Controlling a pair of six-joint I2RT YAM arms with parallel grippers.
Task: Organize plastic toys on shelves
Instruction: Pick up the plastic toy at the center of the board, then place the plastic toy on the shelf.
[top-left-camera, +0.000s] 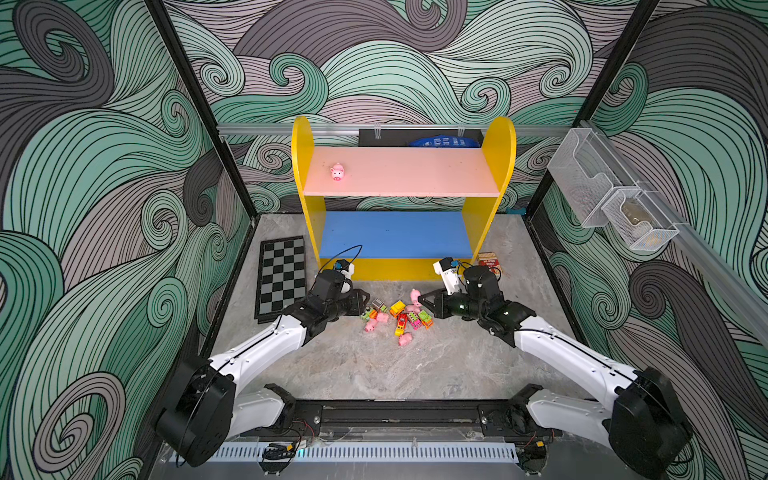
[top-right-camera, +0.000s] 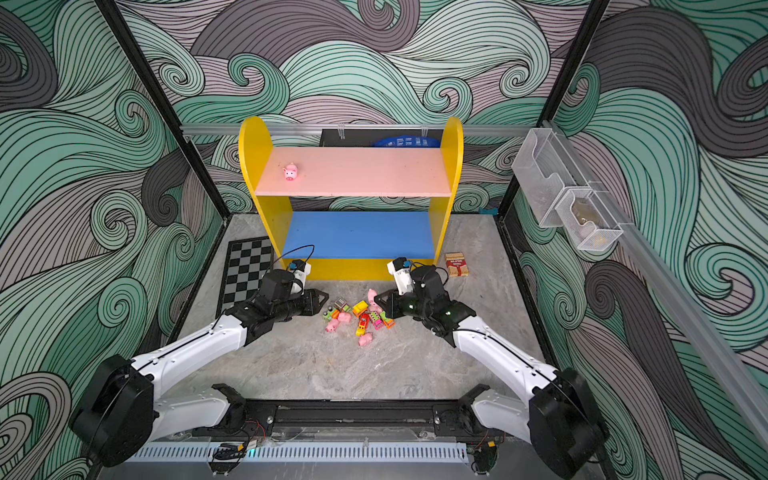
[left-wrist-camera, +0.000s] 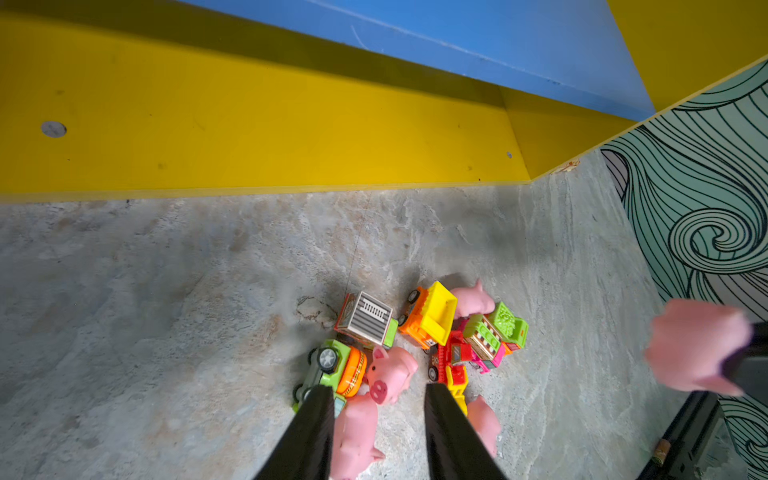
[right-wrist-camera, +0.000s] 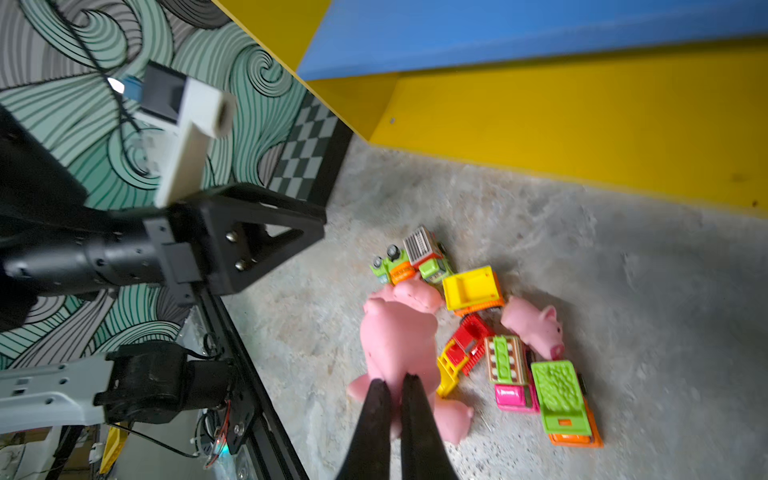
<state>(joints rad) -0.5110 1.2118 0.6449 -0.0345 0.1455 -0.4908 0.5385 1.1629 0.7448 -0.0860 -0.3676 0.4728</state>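
Right gripper (right-wrist-camera: 392, 380): jaws nearly together, clamped on pig (right-wrist-camera: 397, 336), held over pile (top-left-camera: 397, 318) of toys on floor (top-left-camera: 374, 365) before shelves (top-left-camera: 496, 166). Left gripper (left-wrist-camera: 376, 390): jaws part-way apart above pile; whether fingers touch any toy cannot be told. Second pig (top-left-camera: 337, 171) stands on upper pink board (top-left-camera: 415, 172), near left panel. Held pig blurred in left wrist view; in right wrist view its body covers part of pile. Box (top-left-camera: 488, 262) half hidden behind right arm.
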